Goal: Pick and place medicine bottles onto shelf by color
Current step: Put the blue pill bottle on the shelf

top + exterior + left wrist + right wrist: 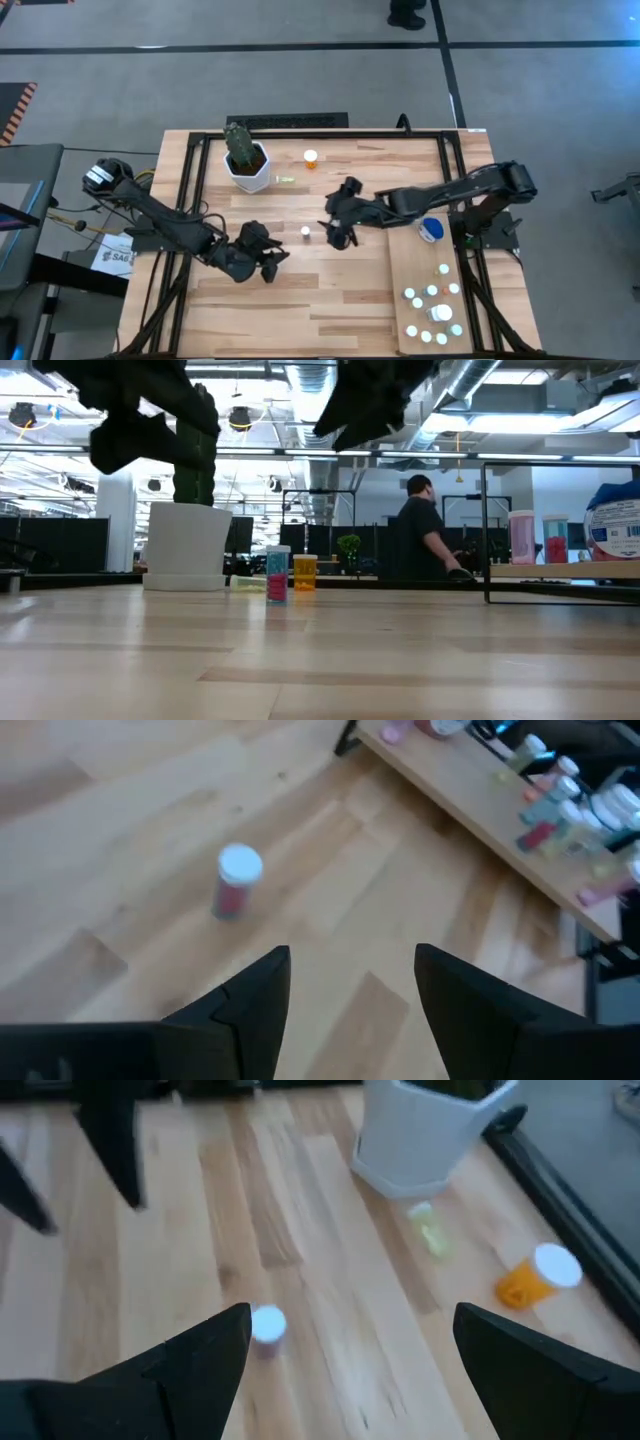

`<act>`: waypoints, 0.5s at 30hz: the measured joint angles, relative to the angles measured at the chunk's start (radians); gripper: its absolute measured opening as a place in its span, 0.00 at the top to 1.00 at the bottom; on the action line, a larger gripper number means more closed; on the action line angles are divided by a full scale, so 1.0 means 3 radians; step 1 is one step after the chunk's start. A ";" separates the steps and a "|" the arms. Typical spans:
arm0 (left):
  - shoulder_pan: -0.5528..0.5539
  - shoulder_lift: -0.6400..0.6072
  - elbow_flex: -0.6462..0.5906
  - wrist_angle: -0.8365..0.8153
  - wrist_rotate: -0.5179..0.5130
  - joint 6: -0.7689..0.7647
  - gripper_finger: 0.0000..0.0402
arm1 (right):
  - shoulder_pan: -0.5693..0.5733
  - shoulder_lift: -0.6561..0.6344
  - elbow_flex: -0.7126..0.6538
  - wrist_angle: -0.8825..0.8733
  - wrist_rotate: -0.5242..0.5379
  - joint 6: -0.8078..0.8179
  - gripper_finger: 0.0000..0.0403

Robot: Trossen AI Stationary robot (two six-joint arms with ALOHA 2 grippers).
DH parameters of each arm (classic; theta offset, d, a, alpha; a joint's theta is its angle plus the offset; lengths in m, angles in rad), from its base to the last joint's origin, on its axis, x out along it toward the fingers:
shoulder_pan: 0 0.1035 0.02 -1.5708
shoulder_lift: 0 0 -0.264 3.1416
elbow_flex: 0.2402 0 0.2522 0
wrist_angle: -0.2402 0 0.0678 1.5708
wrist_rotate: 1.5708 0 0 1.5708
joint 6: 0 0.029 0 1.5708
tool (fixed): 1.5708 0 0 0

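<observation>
Small bottle point(305, 232), white cap, teal body with pinkish contents low down, stands upright on the bench point(300, 300).

Right pincer point(339, 238) hangs just beside it, above the surface; fingers spread wide, holding nothing.

Left pincer point(273, 262) hovers nearer the front edge, part-open, empty; the bottle lies ahead of it.

Beyond the right pincer: orange bottle point(311, 158) standing upright, a yellow-green vial point(285, 179), possibly lying flat, and the white cactus pot point(248, 170).

Shelf point(405, 265) on its far side carries many capped bottles.
</observation>
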 joint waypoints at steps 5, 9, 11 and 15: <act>-0.0210 -0.0001 0.0000 0.0009 -0.0104 -0.0277 0.50 | -0.0049 0.0237 0.0206 0.0001 -0.0308 -0.0022 0.09; -0.0427 -0.0001 0.0000 0.0036 -0.0369 -0.0428 0.50 | -0.0072 0.0463 0.0337 -0.0035 -0.0473 -0.0012 0.09; -0.0525 -0.0001 0.0001 0.0042 -0.0448 -0.0498 0.50 | -0.0082 0.0575 0.0403 -0.0030 -0.0482 0.0008 0.09; -0.0679 0.0000 0.0001 0.0037 -0.0473 -0.0576 0.50 | -0.0082 0.0795 0.0525 -0.0003 -0.0551 0.0026 0.09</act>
